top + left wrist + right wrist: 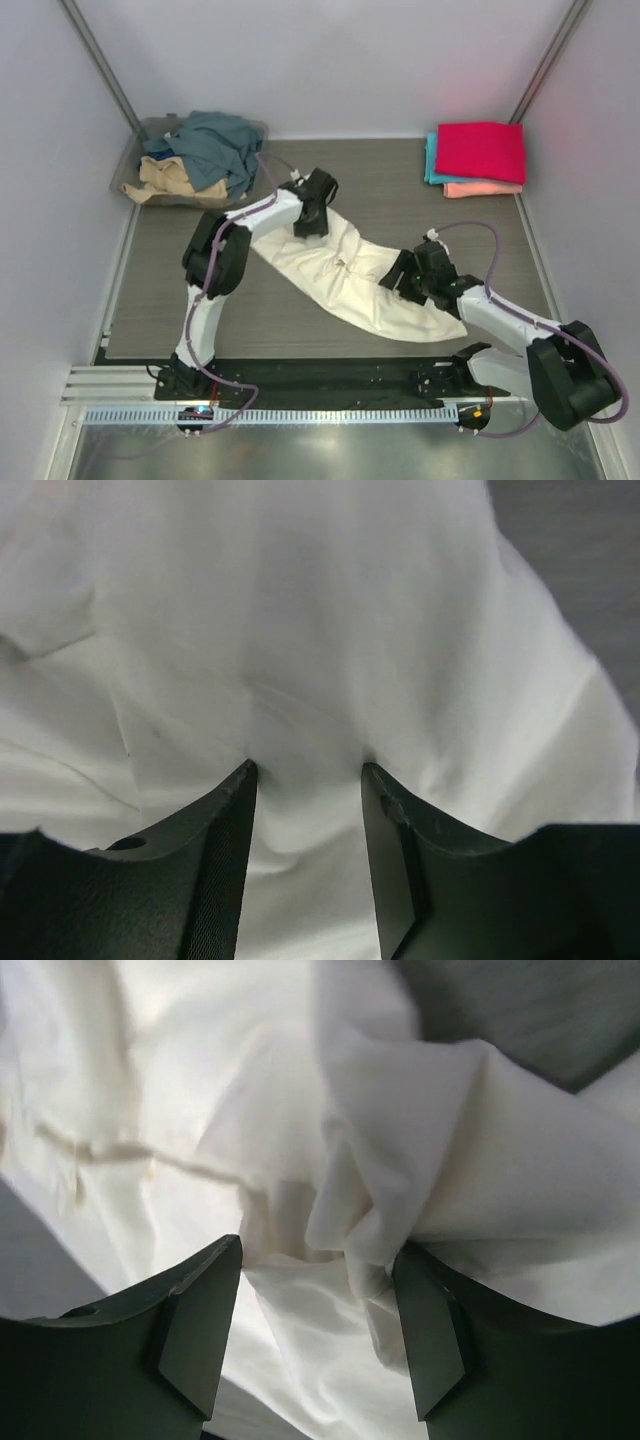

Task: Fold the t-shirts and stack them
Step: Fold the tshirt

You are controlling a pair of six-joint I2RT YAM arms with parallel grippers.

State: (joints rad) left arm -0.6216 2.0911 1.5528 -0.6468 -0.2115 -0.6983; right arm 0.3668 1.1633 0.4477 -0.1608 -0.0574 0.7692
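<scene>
Through the top camera I saw the cream t-shirt (335, 270) lying crumpled in a slanting band across the grey counter (380, 190). The left hand (312, 218) sat on its far end and the right hand (408, 275) on its near right part. A magenta-red t-shirt (482, 150) lay folded on top of a stack at the far right corner. A slate-blue shirt (215, 145) was heaped in the clear bin (128, 172) at the far left.

On the left wrist camera, the left hand (309, 775) was spread, both fingertips pressed onto cream cloth, which puckered between them.

On the right wrist camera, the right hand (318, 1250) was spread too. A bunched fold of the cream t-shirt (400, 1190) stood between its fingers, touching the right-side one.
</scene>
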